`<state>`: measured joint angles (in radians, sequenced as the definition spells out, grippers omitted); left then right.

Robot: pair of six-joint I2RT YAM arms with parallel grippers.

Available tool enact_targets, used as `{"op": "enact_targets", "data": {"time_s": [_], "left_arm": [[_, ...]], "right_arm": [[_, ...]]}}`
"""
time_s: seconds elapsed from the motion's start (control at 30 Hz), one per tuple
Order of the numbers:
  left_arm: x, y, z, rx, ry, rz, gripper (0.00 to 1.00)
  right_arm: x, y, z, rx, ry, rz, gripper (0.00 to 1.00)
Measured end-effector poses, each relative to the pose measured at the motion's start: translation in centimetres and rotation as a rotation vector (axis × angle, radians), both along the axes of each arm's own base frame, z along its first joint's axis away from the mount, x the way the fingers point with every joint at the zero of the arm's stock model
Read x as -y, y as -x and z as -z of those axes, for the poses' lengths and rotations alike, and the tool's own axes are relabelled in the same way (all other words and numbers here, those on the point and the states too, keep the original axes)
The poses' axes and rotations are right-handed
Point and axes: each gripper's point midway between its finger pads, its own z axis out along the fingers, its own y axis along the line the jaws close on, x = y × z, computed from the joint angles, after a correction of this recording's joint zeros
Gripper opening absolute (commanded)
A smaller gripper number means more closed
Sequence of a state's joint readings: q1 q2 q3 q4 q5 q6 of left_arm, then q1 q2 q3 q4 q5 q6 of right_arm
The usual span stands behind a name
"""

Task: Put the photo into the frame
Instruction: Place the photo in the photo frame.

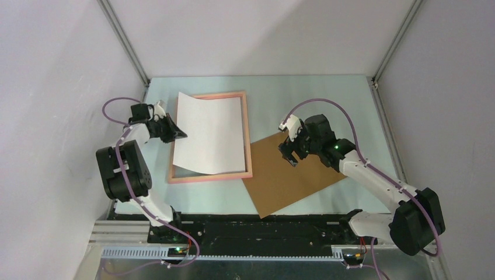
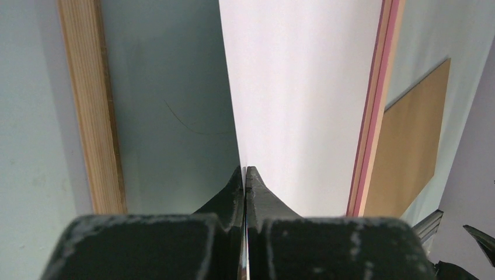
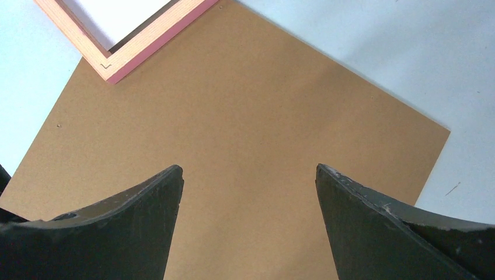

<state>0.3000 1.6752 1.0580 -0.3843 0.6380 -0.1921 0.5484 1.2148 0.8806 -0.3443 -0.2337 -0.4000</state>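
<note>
Lying right of the frame (image 1: pixel 247 137) is a brown backing board (image 1: pixel 295 175), flat on the pale surface (image 1: pixel 315 99); the frame's near right corner sits on top of the board's edge. Over the frame is the photo (image 1: pixel 210 134), white back up, so the print side is hidden. Its far left corner sticks out past the frame's rail and the sheet looks bowed, not seated flat. Can't tell if there's a pane under it. State: left tool (image 1: pixel 180 133) pressed together, pinching the photo's left edge; right tool (image 3: pixel 250 175) spread wide, hanging over the board, holding nothing, no contact visible
</note>
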Motion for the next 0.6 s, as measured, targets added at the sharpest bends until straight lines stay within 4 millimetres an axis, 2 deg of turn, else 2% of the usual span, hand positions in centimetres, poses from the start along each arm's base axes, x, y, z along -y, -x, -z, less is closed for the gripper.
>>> {"op": "enact_targets", "data": {"time_s": [0.33,0.6], "left_arm": [[1.1,-0.1,1.3,-0.044,-0.005,0.027,0.0],[0.4,-0.2,1.7,-0.06,-0.048,-0.007,0.0]], "right_arm": [[0.0,0.0,0.2,-0.005,0.003,0.001,0.87],[0.2,-0.2,0.2,-0.006,0.002,0.008,0.87]]}}
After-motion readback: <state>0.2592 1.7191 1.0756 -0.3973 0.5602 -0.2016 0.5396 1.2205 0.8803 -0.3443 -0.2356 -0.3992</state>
